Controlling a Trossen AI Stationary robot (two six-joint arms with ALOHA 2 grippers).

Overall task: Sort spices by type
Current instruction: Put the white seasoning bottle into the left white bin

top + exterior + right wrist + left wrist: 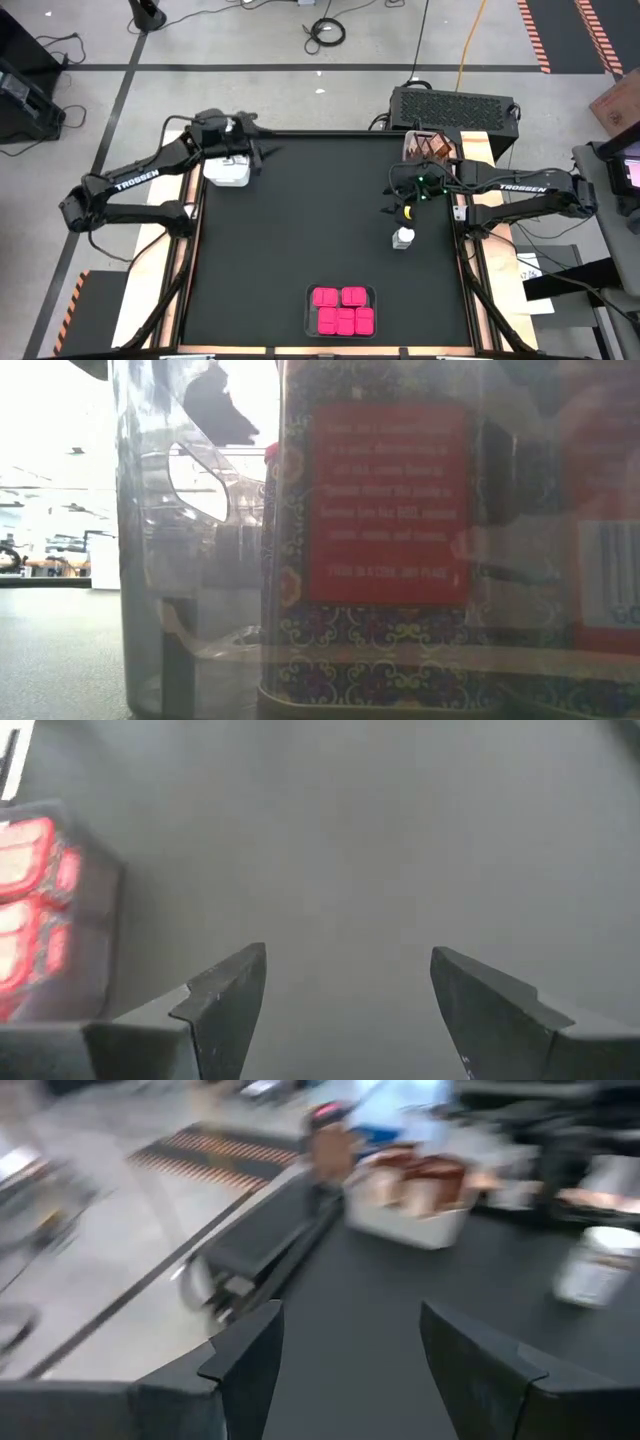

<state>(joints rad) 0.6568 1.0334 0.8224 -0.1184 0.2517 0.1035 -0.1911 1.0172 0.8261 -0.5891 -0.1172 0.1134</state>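
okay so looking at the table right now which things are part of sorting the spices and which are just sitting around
Part of the job:
pink boxes
brown jars
white-lidded clear jar
white tray by the left arm

Just lying about:
black vented unit behind the table
floor cables

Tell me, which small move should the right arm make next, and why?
Probably lower the right tool onto the lone white-lidded jar nearby. Its fingers are open and empty, and that jar stands alone on the mat, outside any tray.
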